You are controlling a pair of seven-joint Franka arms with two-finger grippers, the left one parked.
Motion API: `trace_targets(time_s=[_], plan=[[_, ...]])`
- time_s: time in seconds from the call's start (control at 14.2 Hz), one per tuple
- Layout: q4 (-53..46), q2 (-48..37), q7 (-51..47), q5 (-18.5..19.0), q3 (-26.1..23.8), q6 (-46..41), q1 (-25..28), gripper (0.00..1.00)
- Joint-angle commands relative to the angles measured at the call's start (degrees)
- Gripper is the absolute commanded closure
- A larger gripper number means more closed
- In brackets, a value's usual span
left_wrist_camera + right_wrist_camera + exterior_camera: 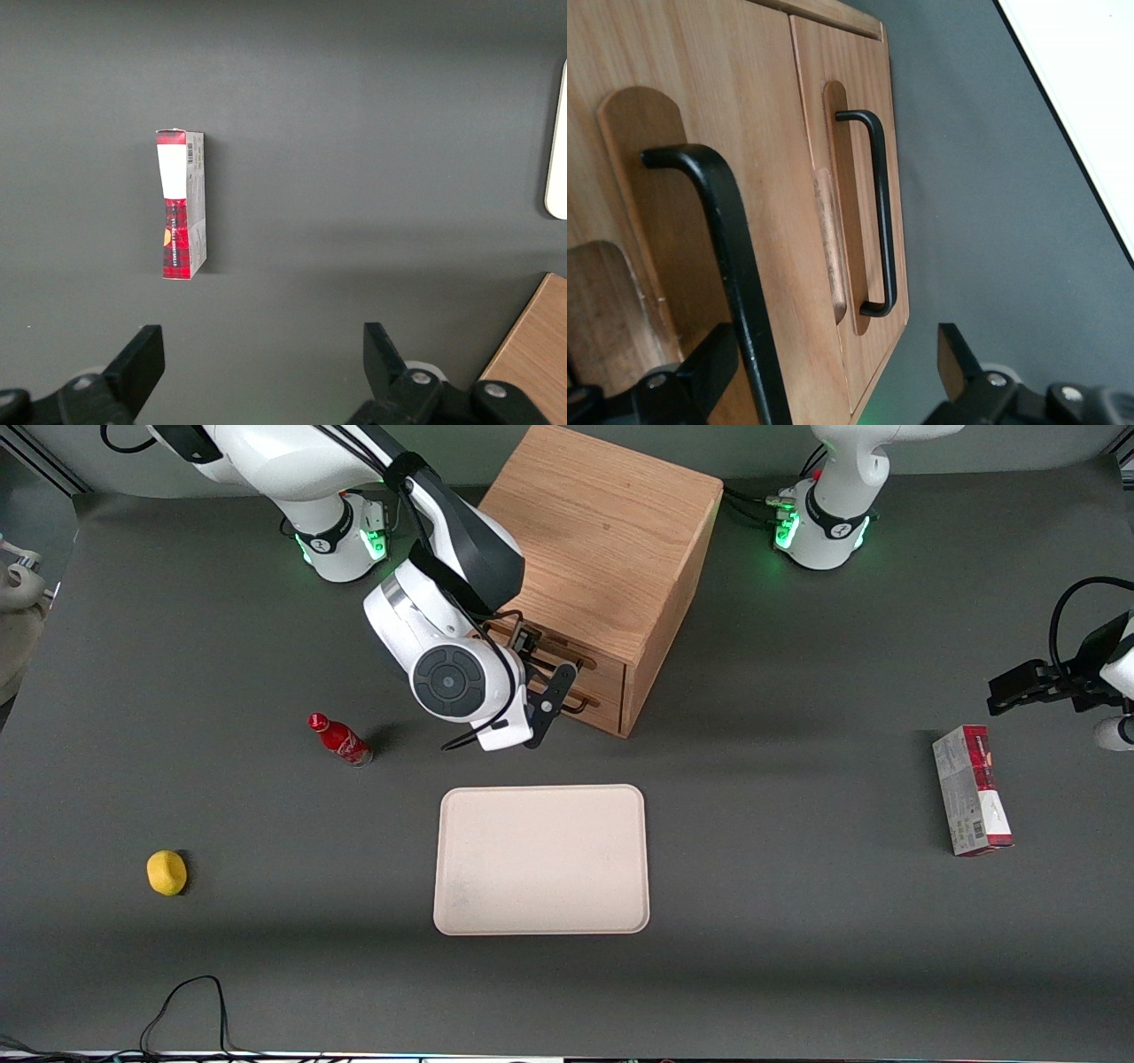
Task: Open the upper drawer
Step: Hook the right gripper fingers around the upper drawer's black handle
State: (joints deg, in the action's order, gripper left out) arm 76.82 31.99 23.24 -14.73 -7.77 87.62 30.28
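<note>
The oak cabinet (602, 522) stands at the back of the table, its two drawer fronts facing the tray. The upper drawer (609, 666) (762, 177) has a black wire bar handle (731, 266). My right gripper (542, 671) (828, 367) is right in front of that drawer, open, its fingers (700, 372) straddling the handle bar. The bar runs close to one finger, and I cannot tell whether they touch. The lower drawer (850, 80), with its own black handle (881, 212), sits just below, nearer the tabletop. Both drawers look shut.
A beige tray (540, 859) lies nearer the front camera than the cabinet. A red cola bottle (339, 740) and a yellow lemon (166, 872) lie toward the working arm's end. A red and white box (971, 790) (182, 204) lies toward the parked arm's end.
</note>
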Motion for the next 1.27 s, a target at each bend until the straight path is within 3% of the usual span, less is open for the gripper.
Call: trace_targets(time_s=[0.0, 1.2], plan=[[-0.1, 0.7, 1.7, -0.5, 0.6, 0.7, 0.0, 0.0], [-0.4, 0.9, 1.6, 2.5, 1.1, 5.2, -0.3, 0.0]])
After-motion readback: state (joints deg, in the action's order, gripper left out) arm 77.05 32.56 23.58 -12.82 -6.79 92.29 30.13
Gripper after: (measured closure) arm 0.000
